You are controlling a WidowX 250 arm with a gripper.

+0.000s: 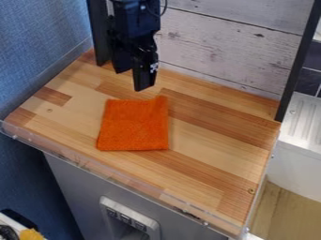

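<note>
Camera view is showing the black gripper (134, 80) hanging at twelve o'clock from the orange cloth (133, 125), its fingers standing apart; the cloth is lying near the middle of the wooden tabletop (210, 152).

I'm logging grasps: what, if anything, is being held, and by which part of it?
Nothing is held: the pincer hangs open near the far edge of the orange cloth, which lies on the wooden counter.
</note>
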